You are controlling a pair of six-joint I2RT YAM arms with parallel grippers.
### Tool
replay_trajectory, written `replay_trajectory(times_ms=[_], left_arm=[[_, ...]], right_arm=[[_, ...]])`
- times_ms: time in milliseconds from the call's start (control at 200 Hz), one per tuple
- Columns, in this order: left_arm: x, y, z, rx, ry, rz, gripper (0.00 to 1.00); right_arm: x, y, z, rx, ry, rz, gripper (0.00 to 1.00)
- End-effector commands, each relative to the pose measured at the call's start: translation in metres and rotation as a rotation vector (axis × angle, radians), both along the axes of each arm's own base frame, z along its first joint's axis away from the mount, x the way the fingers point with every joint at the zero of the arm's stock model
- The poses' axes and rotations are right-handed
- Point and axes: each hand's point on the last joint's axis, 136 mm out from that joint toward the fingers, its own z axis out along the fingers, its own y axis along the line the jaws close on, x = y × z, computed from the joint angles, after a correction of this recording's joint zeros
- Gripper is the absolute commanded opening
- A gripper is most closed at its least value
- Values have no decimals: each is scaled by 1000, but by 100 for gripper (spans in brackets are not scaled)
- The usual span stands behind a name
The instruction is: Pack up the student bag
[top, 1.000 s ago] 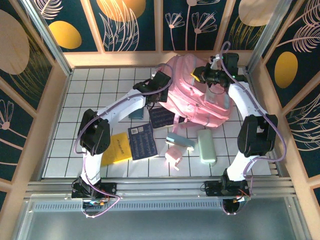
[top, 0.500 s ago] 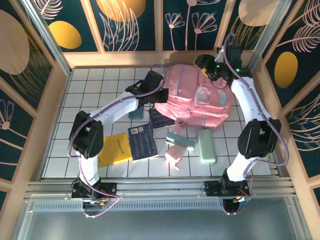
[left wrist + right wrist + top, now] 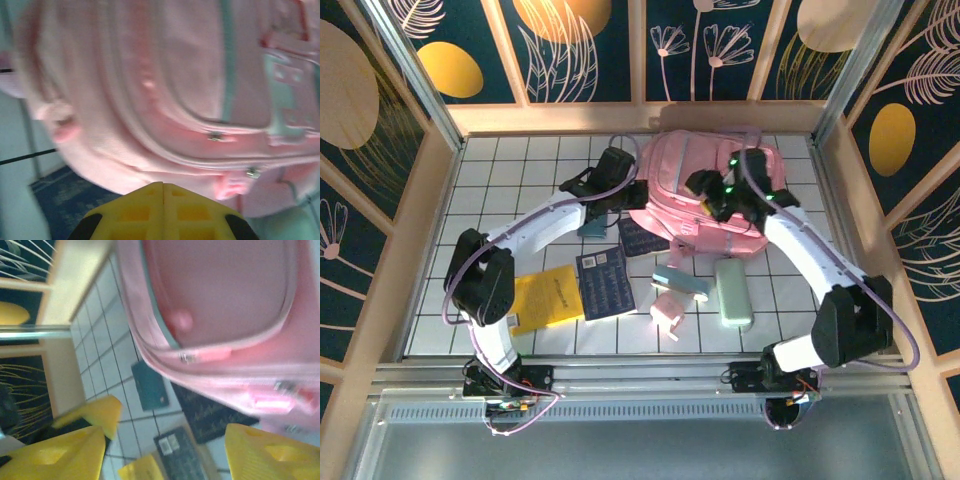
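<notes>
Right now the student bag [image 3: 665, 185] lies at the far middle of the white tiled worktop [image 3: 500, 190], front side up, and both arms reach to it. Through the left wrist camera I see the left pincer [image 3: 162, 192] with its yellow fingers pressed together, pointing at the bag's pink side, where zip pulls sit along the seams. The picture is blurred, so I cannot tell whether the tips touch the fabric. The right pincer [image 3: 172, 432] stands apart, its two yellow fingers wide of each other. From overhead it hangs above the middle of the bag.

Just beside the bag's near-left edge lie a teal booklet [image 3: 590, 228] and a dark blue booklet [image 3: 642, 236] — the far edge of the blue one is hidden by the bag. Nearer to me, on the tiles in front of the bag, I count more things — a dark notebook [image 3: 602, 283] beside a yellow folder [image 3: 548, 298], a pale blue case [image 3: 680, 283], a small pink box [image 3: 670, 312] and a mint green case [image 3: 732, 292].
</notes>
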Motion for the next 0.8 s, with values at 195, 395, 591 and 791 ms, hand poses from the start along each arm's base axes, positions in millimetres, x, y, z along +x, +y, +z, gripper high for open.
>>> replay_trajectory(times_ms=[195, 395, 591, 791], left_arm=[[13, 72, 33, 27, -99, 277, 0], [6, 92, 36, -34, -89, 313, 0], [-4, 88, 35, -23, -88, 244, 0], [-10, 85, 39, -8, -108, 184, 1]], right_arm=[[12, 60, -34, 316, 174, -260, 68], [52, 14, -20, 159, 5, -495, 57], [115, 22, -19, -214, -126, -151, 66], [134, 25, -36, -125, -150, -31, 63]])
